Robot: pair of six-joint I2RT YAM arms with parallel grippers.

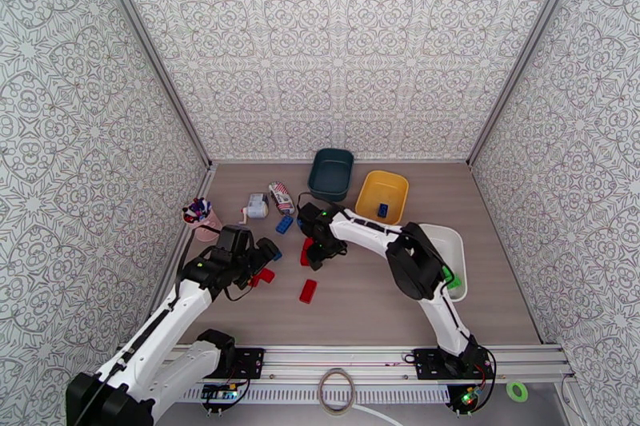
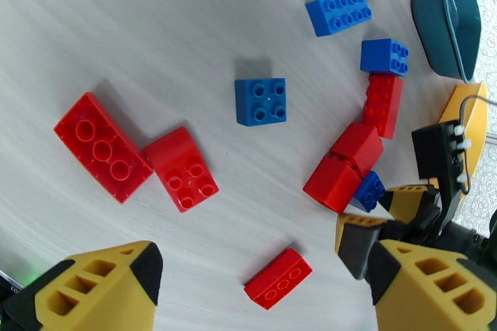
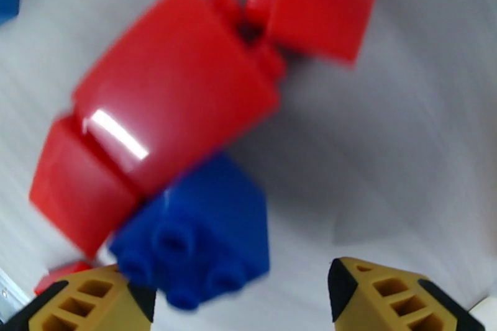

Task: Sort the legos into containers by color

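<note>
Red and blue legos lie scattered on the table. My left gripper [image 2: 264, 264] is open above them, high over the table. Further out are a long red brick [image 2: 102, 146], a curved red brick [image 2: 181, 167] and a square blue brick [image 2: 261, 101]. My right gripper [image 3: 242, 289] is open, low over a cluster of red bricks [image 3: 168, 102]. A small blue brick [image 3: 199, 233] lies at its left finger [image 3: 93, 301], well apart from the other finger. From above, the right gripper [image 1: 316, 248] is beside the left gripper [image 1: 264, 260]. The teal bin [image 1: 332, 172] looks empty.
The yellow bin [image 1: 382, 189] holds one blue brick [image 1: 383, 210]. The white tray [image 1: 448, 244] holds green bricks [image 1: 454, 280]. A pink cup of pens [image 1: 200, 216], a white gadget [image 1: 256, 205] and a striped packet [image 1: 280, 196] stand at the back left. A red brick [image 1: 308, 290] lies nearer the front.
</note>
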